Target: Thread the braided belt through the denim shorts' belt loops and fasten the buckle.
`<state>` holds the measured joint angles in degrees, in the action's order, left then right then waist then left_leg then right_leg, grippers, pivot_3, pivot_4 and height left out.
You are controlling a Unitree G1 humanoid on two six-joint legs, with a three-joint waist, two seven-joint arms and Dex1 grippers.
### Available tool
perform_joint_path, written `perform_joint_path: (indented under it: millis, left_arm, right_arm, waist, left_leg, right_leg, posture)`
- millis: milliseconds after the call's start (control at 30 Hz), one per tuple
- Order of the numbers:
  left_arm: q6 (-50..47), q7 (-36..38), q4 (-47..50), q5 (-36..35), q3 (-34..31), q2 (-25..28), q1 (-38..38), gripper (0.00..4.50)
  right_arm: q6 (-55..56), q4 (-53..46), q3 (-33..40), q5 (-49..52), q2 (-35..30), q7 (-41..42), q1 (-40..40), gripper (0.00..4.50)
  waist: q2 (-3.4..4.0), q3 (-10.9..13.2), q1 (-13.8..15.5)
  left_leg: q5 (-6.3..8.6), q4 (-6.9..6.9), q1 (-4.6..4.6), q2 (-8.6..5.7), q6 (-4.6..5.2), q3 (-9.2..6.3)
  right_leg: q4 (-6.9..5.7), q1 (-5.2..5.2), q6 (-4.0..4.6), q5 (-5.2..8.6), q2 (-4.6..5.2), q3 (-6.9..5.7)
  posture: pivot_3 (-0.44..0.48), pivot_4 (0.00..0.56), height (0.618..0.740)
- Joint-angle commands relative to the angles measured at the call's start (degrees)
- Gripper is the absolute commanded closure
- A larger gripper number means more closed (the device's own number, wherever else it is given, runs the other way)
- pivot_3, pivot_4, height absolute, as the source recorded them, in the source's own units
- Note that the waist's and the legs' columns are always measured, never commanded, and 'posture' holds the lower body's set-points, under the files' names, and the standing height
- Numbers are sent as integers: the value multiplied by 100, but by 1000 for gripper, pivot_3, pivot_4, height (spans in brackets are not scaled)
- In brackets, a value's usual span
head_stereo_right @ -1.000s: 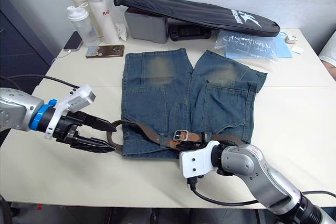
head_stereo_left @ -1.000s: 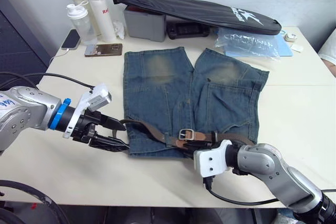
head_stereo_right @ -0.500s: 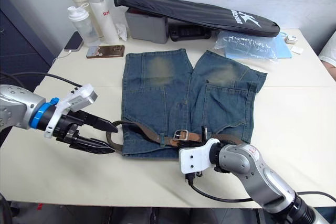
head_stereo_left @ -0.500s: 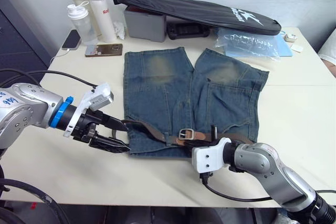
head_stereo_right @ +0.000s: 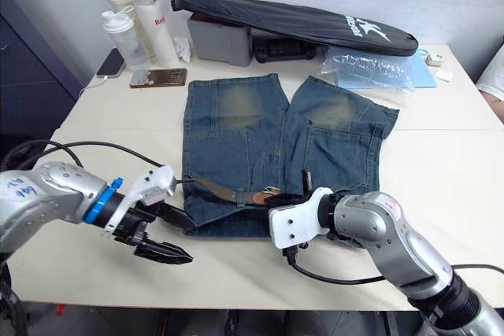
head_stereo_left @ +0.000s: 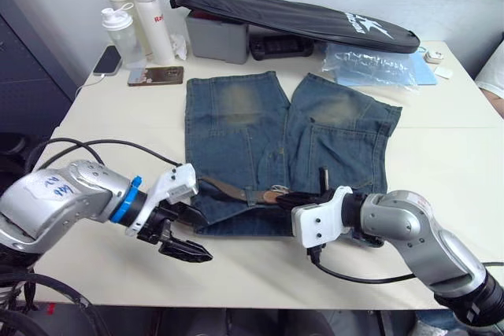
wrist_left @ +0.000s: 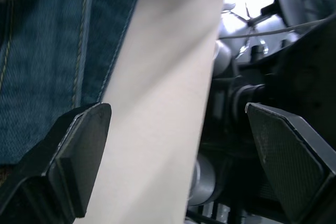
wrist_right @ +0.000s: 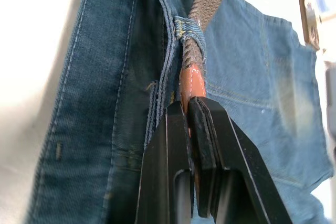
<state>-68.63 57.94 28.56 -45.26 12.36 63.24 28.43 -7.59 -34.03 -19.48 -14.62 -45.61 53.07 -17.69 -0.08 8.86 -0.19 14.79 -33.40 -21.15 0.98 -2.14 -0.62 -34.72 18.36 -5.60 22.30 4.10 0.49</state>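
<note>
The denim shorts (head_stereo_left: 287, 143) lie flat in the middle of the frame on the pale table (head_stereo_left: 457, 163), legs pointing toward the top and waistband toward the bottom. The braided belt (head_stereo_left: 228, 190) runs along that waistband, from lower left of centre toward the right, with its buckle (head_stereo_left: 275, 191) showing as a small metal glint near the middle of the waist.

The right gripper (wrist_right: 190, 109) sits at the lower right of centre, at the waistband edge. In its wrist view the two black fingers (wrist_right: 210, 129) are pinched together on the tan leather tip of the belt, just where the brown weave comes out of one of the belt loops (wrist_right: 189, 35) (a small denim strip on the waistband seam).

The left gripper (head_stereo_left: 189, 234) is at the lower left, over the bare table just beside the left end of the waistband. Its fingers (wrist_left: 81, 150) stand wide apart with nothing between them.

Along the top of the frame stand three bottles (head_stereo_left: 138, 17), with two phones (head_stereo_left: 155, 75) lying beside them, a long black bag (head_stereo_left: 299, 17) resting on a grey box (head_stereo_left: 216, 37), and a clear plastic bag (head_stereo_left: 370, 64) at the upper right.
</note>
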Motion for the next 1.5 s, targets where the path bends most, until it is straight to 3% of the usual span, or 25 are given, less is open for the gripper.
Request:
perform_joint_path:
  millis: [33, 300, 633, 933, 1500]
  left_arm:
    - [49, -354, 7, 266, 77, -303, -16, 0]
    - [116, -767, 67, 689, 326, -712, -347, 0]
    - [427, -870, 194, 1082, 521, -618, -1021, 0]
    - [597, -817, 49, 1313, 624, -659, -1109, 0]
    - [746, -831, -205, 1392, 616, -757, -1456, 0]
  right_arm:
    - [328, -126, 89, 119, -220, 369, -267, 4472]
    - [1234, 670, 57, 224, -674, 1094, -890, 4472]
    - [2375, 2021, 213, 743, -962, 1909, -2048, 4472]
    - [3143, 2856, 308, 1181, -1328, 2508, -2609, 4472]
    - [3327, 3770, 489, 1618, -1665, 3346, -3435, 4472]
  waist:
    - [0, 0, 7]
    - [6, -5, -1]
    - [14, -9, -10]
    - [22, -8, -6]
    - [50, -16, -11]
  left_leg:
    - [0, -3, -1, 0, 0, 0]
    - [3, -19, -1, -1, 7, -2]
    - [7, -42, 4, 11, 14, -1]
    - [36, -45, 50, 11, 60, -10]
    - [39, -44, 63, 11, 67, 0]
  right_leg:
    - [-3, 0, 0, 0, -1, -1]
    - [-11, -3, -1, -1, 1, 0]
    - [-16, -16, -1, -1, 3, 3]
    - [13, -86, 1, 0, 11, -7]
    - [12, -94, 7, 4, 21, -3]
  posture:
    - [0, 150, 740]
    - [0, 150, 740]
    - [0, 150, 740]
    - [0, 150, 740]
    - [0, 150, 740]
